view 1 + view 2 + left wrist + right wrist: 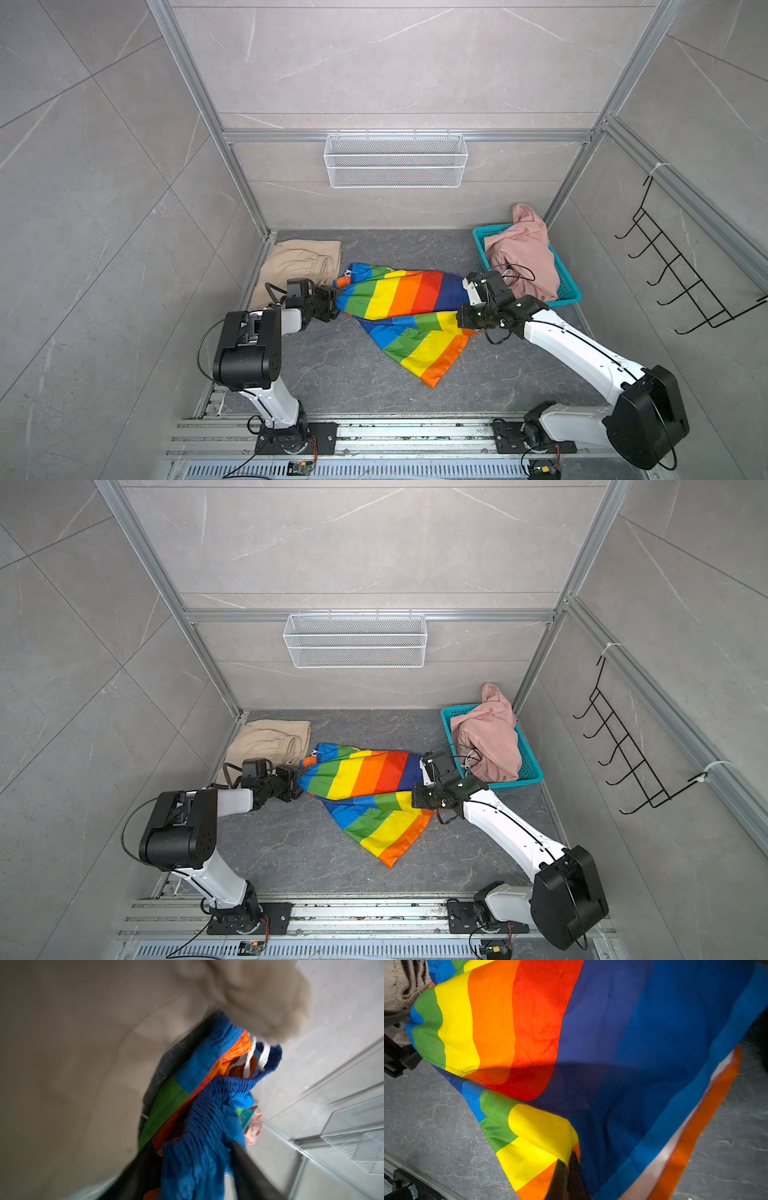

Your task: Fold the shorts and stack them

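Note:
The rainbow-striped shorts (pixel 399 299) (pixel 365 779) lie mid-table, one leg stretched between both grippers, the other spread toward the front. My left gripper (pixel 334 301) (pixel 300 785) (pixel 195 1159) has its fingers on either side of the blue gathered waistband (pixel 203 1147), and the fabric fills the gap. My right gripper (pixel 459 320) (pixel 415 800) (pixel 570 1159) is shut on the leg's fabric (pixel 529 1022). The beige shorts (pixel 299 262) (pixel 270 739) (pixel 83 1043) lie folded at the back left. The pink shorts (pixel 523 253) (pixel 490 737) are heaped in the teal basket (pixel 567 291) (pixel 530 771).
A white wire basket (pixel 395 160) hangs on the back wall. A black hook rack (pixel 665 270) is mounted on the right wall. Both arm bases sit on the metal rail (pixel 374 432) along the front edge. Aluminium frame posts stand at the back corners.

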You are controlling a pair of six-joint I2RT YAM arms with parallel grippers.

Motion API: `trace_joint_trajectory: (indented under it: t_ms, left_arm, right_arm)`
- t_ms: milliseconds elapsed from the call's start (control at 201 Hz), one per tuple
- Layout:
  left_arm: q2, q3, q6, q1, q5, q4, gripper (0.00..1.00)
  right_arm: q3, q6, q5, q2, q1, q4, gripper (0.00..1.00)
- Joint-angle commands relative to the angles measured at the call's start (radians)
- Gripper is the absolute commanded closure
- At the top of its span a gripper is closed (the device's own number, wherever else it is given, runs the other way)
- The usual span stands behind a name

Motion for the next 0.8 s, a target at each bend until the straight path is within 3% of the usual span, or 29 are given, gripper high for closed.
trace_joint_trajectory:
  t_ms: [0, 154, 284, 443, 613, 797]
  left_arm:
    - [0.017, 0.011, -0.025, 0.005, -0.025, 0.126, 0.68]
    - [-0.002, 0.050, 0.005, 0.003, -0.031, 0.085, 1.00]
    - [-0.048, 0.145, 0.078, 0.003, -0.024, -0.028, 1.00]
    - [-0.053, 0.396, 0.225, 0.002, -0.012, -0.228, 1.00]
    - [0.036, 0.654, 0.300, -0.013, 0.004, -0.302, 1.00]
    - [0.188, 0.859, 0.370, -0.027, -0.018, -0.354, 1.00]
  right_arm:
    - [0.037, -0.024, -0.018, 0.006, -0.005, -0.010, 1.00]
    - [0.038, -0.022, -0.018, 0.000, -0.008, -0.010, 1.00]
    - [0.063, -0.035, -0.026, -0.011, -0.034, -0.022, 1.00]
    - [0.209, -0.092, -0.050, 0.033, -0.141, -0.069, 1.00]
    - [0.396, -0.120, -0.105, 0.144, -0.241, -0.078, 1.00]
    - [0.597, -0.167, -0.075, 0.275, -0.258, -0.115, 1.00]
